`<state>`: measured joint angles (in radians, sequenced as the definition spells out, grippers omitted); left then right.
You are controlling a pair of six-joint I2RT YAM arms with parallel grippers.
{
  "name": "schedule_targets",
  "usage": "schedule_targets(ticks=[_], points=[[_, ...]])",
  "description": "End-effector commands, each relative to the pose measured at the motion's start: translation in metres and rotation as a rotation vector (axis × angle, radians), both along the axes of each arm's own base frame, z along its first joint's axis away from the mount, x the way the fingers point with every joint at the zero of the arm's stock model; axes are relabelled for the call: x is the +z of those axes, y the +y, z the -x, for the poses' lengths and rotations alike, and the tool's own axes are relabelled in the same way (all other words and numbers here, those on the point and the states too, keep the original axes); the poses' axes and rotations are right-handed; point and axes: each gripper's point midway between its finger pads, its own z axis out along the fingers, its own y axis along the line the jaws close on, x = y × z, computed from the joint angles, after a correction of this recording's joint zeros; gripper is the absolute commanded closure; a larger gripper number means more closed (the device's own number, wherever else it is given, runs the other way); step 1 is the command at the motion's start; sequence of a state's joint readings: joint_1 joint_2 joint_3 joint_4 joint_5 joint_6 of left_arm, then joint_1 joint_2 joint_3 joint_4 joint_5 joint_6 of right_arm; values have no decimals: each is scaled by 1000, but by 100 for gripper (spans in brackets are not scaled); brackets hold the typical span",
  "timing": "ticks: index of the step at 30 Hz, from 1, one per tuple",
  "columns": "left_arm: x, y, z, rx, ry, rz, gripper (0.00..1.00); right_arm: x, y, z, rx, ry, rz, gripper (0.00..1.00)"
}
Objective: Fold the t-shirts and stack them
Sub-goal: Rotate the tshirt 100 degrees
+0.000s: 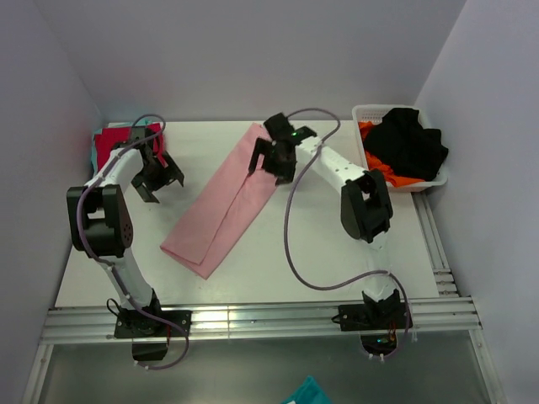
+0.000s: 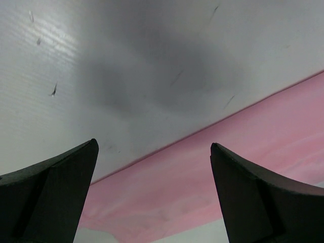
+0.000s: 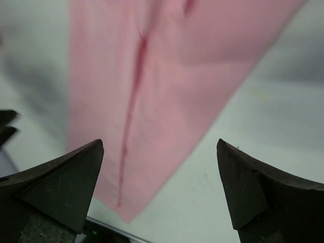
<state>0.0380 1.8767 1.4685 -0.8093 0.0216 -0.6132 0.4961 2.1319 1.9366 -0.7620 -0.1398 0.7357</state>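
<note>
The light pink t-shirt (image 1: 223, 206) lies on the white table (image 1: 337, 244), folded into a long, flat, narrow strip that runs diagonally from the far middle to the near left, with a soft lengthwise crease and a squared near end. The right pincer (image 1: 268, 160) hovers over the strip's far right edge, its dark wedge-shaped fingers spread wide and holding nothing. The left pincer (image 1: 158, 178) hangs over bare, faintly ribbed table just left of the shirt, also released and empty. In the far left corner sits a bright red t-shirt (image 1: 114, 145) with a sliver of teal cloth (image 1: 93, 156) at its left edge. A white perforated plastic basket (image 1: 358, 114) at the far right holds crumpled black cloth (image 1: 408, 139) over orange cloth (image 1: 379, 168)
</note>
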Motion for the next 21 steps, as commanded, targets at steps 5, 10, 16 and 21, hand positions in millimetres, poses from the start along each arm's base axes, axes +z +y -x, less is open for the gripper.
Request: schedule_targets(ticks=[5, 10, 16, 21], points=[[1, -3, 17, -40, -13, 3, 1, -24, 17, 107, 69, 130, 129, 0], [-20, -26, 43, -40, 24, 109, 1, -29, 7, 150, 74, 125, 130, 0], [-57, -76, 79, -65, 104, 131, 0, -14, -35, 179, -25, 66, 127, 0], [-70, -128, 113, -78, 152, 169, 1, 3, -85, 218, -132, -4, 91, 0]])
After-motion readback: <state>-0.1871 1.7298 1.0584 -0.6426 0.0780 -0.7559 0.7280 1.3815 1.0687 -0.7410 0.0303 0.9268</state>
